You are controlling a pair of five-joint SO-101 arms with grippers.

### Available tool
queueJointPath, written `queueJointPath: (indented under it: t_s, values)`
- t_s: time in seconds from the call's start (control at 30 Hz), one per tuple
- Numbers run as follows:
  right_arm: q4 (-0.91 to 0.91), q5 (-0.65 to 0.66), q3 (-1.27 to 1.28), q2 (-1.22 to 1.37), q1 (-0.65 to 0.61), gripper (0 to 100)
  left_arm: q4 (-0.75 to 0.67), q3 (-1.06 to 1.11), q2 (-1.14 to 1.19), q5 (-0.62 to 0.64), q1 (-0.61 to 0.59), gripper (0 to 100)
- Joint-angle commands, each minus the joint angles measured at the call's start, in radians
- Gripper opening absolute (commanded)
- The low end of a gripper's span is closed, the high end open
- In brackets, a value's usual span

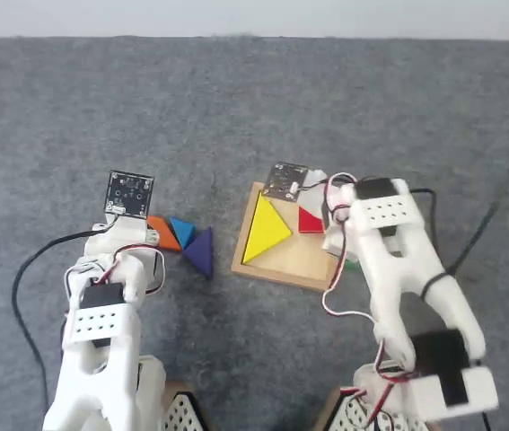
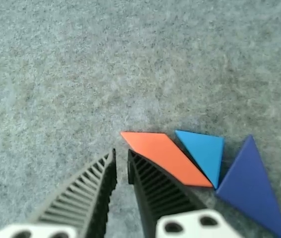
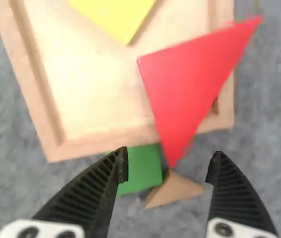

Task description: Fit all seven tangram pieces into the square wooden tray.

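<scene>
Right tool (image 3: 170,157): jaws apart, holding nothing, poised over the red triangle (image 3: 190,84). This piece lies tilted across the rim of the tray (image 3: 95,141), right of centre in the high view.

Risk: a careless push could tip it onto the desk (image 3: 11,188).

Left tool (image 2: 121,154): almost closed, empty.

No word, number, label or sign can be read anywhere. The yellow triangle (image 1: 263,229) and the wooden tray (image 1: 294,260) show plain faces. Any print on the circuit board (image 1: 129,193) at one wrist is too small to tell.
</scene>
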Motion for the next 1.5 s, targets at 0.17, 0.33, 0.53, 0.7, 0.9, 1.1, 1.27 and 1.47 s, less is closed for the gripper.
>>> queueJointPath:
  t_s: [0.17, 0.33, 0.53, 0.7, 0.9, 1.1, 1.27, 1.47]
  values:
    - [0.019, 0.11, -0.27, 0.252, 0.027, 26.6, -0.023, -0.008, -0.025, -0.008, 0.0, 4]
    - [0.027, 0.184, -0.318, 0.291, 0.019, 26.6, -0.023, -0.008, -0.025, -0.008, 0.0, 4]
    - [0.025, 0.279, -0.351, 0.298, 0.001, 13.8, -0.023, -0.008, -0.025, -0.008, 0.0, 4]
    - [0.021, 0.308, -0.37, 0.297, -0.005, 5.5, -0.023, -0.008, -0.025, -0.008, 0.0, 4]
    - [0.015, 0.351, -0.379, 0.294, -0.012, 5.4, -0.023, -0.008, -0.025, -0.008, 0.0, 4]
    - [0.002, 0.25, -0.48, 0.291, -0.016, 5.2, -0.023, -0.008, -0.025, -0.008, 0.0, 4]
    - [0.077, 0.143, -0.542, 0.216, 0.008, 5.1, -0.023, -0.008, -0.025, -0.008, -0.002, 4]
    - [0.157, 0.175, -0.305, -0.021, -0.007, 5.1, -0.023, -0.008, -0.025, -0.008, -0.002, 4]
